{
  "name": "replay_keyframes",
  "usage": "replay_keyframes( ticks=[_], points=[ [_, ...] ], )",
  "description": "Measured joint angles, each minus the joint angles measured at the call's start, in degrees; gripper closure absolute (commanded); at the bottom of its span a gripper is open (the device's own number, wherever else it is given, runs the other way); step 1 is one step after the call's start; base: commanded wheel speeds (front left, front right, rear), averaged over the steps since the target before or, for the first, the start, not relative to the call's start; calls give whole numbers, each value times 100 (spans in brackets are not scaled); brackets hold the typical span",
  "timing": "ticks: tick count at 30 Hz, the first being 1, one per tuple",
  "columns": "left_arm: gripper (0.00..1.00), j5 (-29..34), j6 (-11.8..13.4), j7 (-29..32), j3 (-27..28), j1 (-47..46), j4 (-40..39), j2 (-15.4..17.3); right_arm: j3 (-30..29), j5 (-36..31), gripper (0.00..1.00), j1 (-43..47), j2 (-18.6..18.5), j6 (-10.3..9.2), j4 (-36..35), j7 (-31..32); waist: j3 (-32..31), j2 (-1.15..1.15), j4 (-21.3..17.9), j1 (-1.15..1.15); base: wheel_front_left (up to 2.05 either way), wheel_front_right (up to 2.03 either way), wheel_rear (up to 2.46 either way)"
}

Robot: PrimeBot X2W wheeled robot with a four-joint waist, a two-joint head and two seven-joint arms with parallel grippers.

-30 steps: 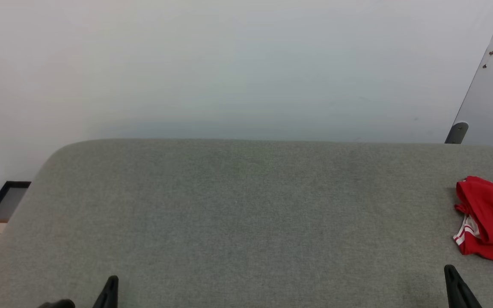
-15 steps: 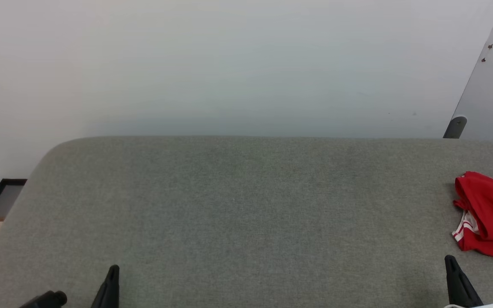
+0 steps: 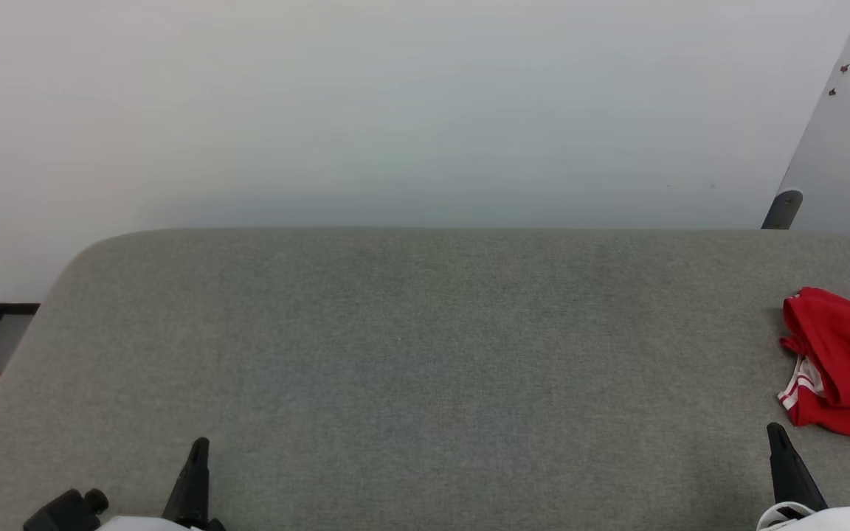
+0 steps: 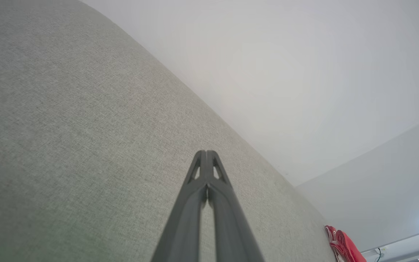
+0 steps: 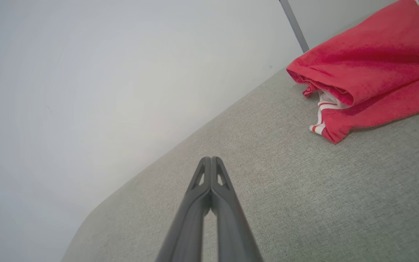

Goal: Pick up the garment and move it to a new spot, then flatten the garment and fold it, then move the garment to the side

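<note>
— Where is the garment (image 3: 842,365) from you?

— Off to my right, bunched at the right edge of the grey pad (image 3: 425,369), part of it cut off by the head view's border. My right gripper (image 3: 779,442) is plainly the nearer one, with bare pad between its tips and the cloth; my left gripper (image 3: 196,461) is well apart from it, across the pad.

— And your jaws?

— Both pairs pressed together, holding nothing.

— How does it lie?

— In a loose fold. In the right wrist view its long axis seems to run away to my right, with a rolled red edge and a bit of white striped trim (image 5: 320,116) facing my tips. I judge that near edge the place to reach, opening first.

— Which end is the collar?

— I cannot tell.
</note>
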Motion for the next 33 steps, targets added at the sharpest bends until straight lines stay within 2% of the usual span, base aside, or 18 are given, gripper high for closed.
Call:
replay_keyframes(
  ticks=[15, 33],
  points=[
    [100, -948, -12, 285, 145, -171, -48, -182, -56, 1180, 100, -185, 86, 0, 0, 281, 96, 0, -50, 0, 0, 0, 0],
    [100, -1861, -44, 570, 282, -331, -103, -352, -93, 2295, 100, -350, 156, -1, 1, 549, 204, 0, -106, 0, 0, 0, 0]
  ],
)
